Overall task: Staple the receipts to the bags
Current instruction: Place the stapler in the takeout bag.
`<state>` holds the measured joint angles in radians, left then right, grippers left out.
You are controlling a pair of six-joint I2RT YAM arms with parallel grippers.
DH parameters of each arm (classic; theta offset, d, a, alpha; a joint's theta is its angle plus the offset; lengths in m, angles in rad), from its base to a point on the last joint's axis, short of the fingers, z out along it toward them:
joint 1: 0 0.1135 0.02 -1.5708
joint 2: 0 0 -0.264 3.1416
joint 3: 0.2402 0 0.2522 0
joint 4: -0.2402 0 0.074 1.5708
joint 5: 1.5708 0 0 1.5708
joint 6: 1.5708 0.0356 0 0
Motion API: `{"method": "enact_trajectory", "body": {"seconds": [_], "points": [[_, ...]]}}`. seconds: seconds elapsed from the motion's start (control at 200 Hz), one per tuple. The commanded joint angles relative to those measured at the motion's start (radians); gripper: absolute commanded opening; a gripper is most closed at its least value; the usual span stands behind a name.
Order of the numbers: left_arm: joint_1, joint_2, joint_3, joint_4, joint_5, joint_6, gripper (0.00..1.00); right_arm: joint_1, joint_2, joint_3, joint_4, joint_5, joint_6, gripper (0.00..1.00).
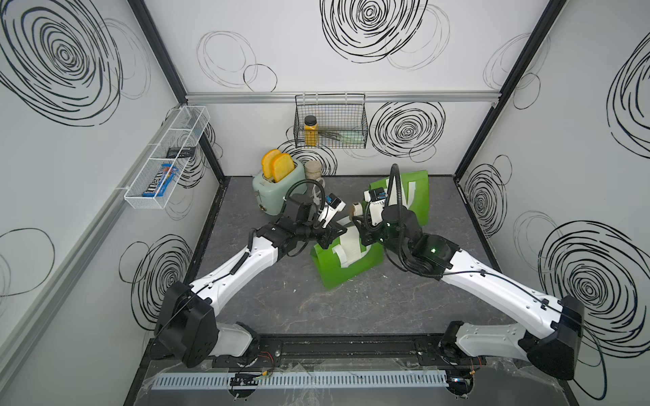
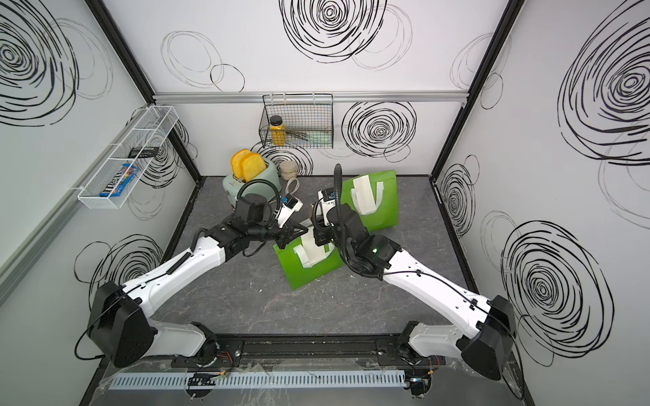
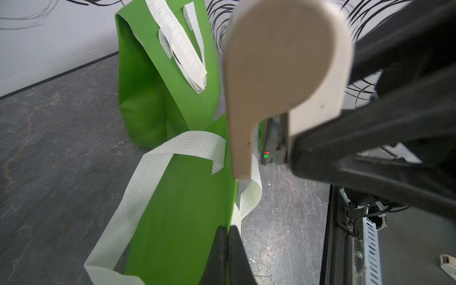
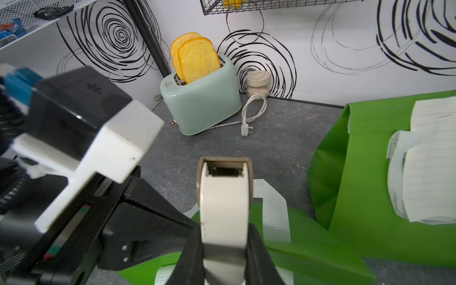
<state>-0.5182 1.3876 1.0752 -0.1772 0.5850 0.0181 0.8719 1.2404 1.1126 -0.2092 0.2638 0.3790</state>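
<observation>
- Your left gripper (image 3: 228,230) is fully closed and appears to pinch the top rim of the near bag (image 1: 346,267), which sits mid-table.
- Treat that bag as thin, limp cloth: it is light and likely to fold or slide under a push. The rim is the right place to hold it, close to where the staple goes, so the fabric stays taut.
- The near receipt (image 2: 311,247) lies on the bag's front between the handle straps. It is flimsy paper and probably shifts or tears easily, so trap it flat rather than drag it.
- The stapler (image 4: 224,195) is stiff, smooth plastic. Your right gripper (image 4: 224,230) is partly closed on its rear end, with the mouth pointing away from the wrist, just beside the near bag's rim. Whether the mouth is around the rim, you cannot tell. Held that far back it may pivot, so press squarely.
- The far bag (image 2: 373,207) stands further back on the right, clear of both grippers. The far receipt (image 2: 364,197) hangs down its front between the straps. No staple is visible from here.
</observation>
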Motion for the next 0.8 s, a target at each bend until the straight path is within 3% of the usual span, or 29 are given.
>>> {"method": "enact_trajectory", "body": {"seconds": [0.0, 0.26, 0.796], "points": [[-0.006, 0.007, 0.022, -0.010, 0.012, -0.006, 0.00, 0.008, 0.021, -0.027, 0.056, 0.032, 0.023, 0.10], [0.001, 0.023, 0.040, -0.008, 0.016, -0.035, 0.00, 0.019, 0.034, -0.040, 0.065, 0.036, 0.033, 0.10], [0.023, 0.048, 0.058, 0.024, 0.048, -0.090, 0.00, 0.112, 0.037, -0.078, 0.057, 0.178, 0.042, 0.08]]}}
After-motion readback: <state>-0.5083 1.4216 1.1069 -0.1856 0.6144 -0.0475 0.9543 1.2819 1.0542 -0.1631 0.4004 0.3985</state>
